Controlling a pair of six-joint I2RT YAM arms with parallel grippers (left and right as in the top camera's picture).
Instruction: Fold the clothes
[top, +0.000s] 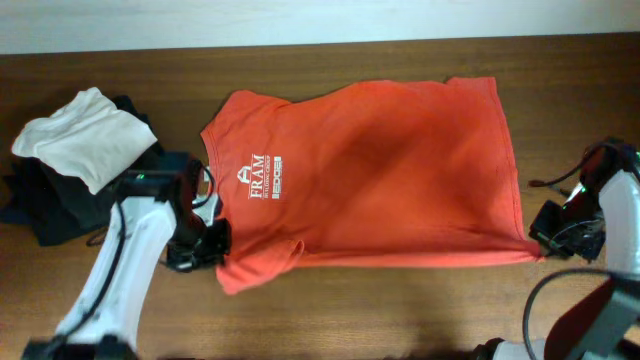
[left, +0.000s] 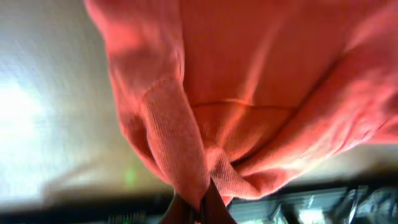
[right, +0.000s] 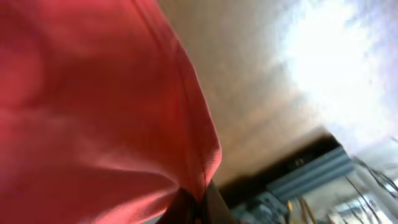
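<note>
Red-orange cotton is spreading across the middle of the scene: the T-shirt (top: 390, 170) is face up, its front edge lifted off the table (top: 400, 310) by both grippers, its neck pointing toward the left arm's side and its hem toward the right arm's side. White chest lettering (top: 258, 178) is showing just beside the collar. The sleeve (top: 255, 268) nearest the front edge is sticking out a little past the shirt's body.

At that sleeve the left gripper (top: 210, 243) is pinching the cloth. Its wrist camera is showing the ribbed cuff and gathered folds running down into the gripper (left: 196, 211), the jaws clamped together on the fabric.

At the opposite end, the right gripper (top: 548, 235) is gripping the front hem corner (top: 530, 252). In its own wrist view the shirt's edge is narrowing to a point between the clenched fingers (right: 198, 208), with bare wood beyond it.

Well apart from the shirt, by the table's left end, a white garment (top: 80, 135) is resting on top of a pile of black garments (top: 45, 205), just behind the left arm.
</note>
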